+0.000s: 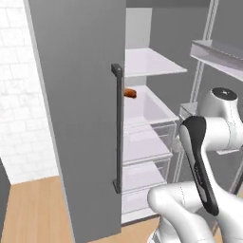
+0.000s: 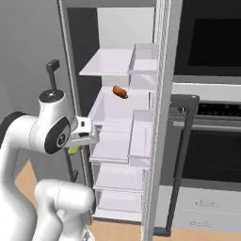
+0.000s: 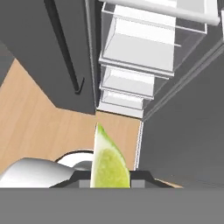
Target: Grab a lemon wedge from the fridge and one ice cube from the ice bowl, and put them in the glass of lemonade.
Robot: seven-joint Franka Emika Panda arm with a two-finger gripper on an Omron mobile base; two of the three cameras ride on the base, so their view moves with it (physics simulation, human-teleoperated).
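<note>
My gripper (image 3: 110, 180) is shut on the lemon wedge (image 3: 107, 162), a small yellow-green piece that sticks up between the fingertips in the hand view. From the right base the wedge (image 2: 73, 150) shows as a green speck under the hand (image 2: 84, 132), which hangs just outside the fridge (image 2: 117, 117), left of its white shelves. The fridge door (image 1: 76, 118) stands open, with shelves and drawers (image 3: 131, 52) visible inside. The ice bowl and the glass of lemonade are out of view.
An orange-red carrot-like item (image 2: 120, 92) lies on a middle fridge shelf. The open door's black bar handle (image 1: 117, 128) stands close to the left of the arm. A dark oven (image 2: 212, 141) with a bar handle (image 2: 181, 160) stands right of the fridge. Wooden floor (image 3: 35, 118) lies below.
</note>
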